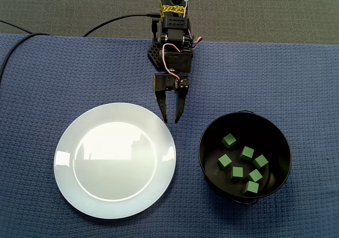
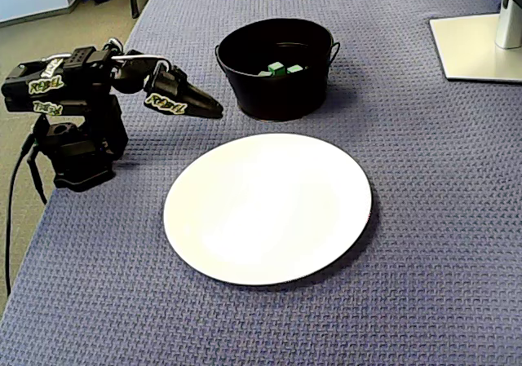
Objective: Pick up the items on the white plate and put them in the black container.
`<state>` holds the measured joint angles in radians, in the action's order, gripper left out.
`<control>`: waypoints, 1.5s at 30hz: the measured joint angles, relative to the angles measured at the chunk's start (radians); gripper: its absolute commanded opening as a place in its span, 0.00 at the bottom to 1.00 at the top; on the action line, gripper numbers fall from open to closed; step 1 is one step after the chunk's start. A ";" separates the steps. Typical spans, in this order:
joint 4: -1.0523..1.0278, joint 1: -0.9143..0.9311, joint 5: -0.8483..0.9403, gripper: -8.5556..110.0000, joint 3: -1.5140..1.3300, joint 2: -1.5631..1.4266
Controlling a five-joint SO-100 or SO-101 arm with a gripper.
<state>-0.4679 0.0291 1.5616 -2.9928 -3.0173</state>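
Observation:
The white plate point(image 1: 79, 195) point(image 2: 212, 252) lies on the blue cloth with nothing on it in both fixed views. The black container point(image 1: 209, 166) point(image 2: 273, 97) stands beside it and holds several small green cubes point(image 1: 246, 153) point(image 2: 277, 68). My gripper point(image 1: 171, 120) point(image 2: 215, 108) hangs folded back near the arm's base, just past the plate's rim and left of the container in a fixed view. Its fingers stand a little apart with only cloth showing between them; it holds nothing.
The arm's base point(image 1: 170, 50) point(image 2: 77, 150) sits at the cloth's edge, with black cables point(image 1: 116, 20) trailing off behind it. A white monitor foot point(image 2: 477, 48) stands at the far right corner of the table.

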 measured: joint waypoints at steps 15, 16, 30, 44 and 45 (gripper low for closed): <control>-0.331 0.104 -0.101 0.07 -0.008 -0.118; -0.344 0.101 -0.107 0.07 -0.008 -0.115; -0.592 -0.150 -0.244 0.10 -0.008 -0.156; -0.888 -0.179 -0.222 0.08 0.014 -0.161; -0.888 -0.178 -0.236 0.10 0.014 -0.161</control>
<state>-1.3560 -0.1488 1.3254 -2.9790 -3.1784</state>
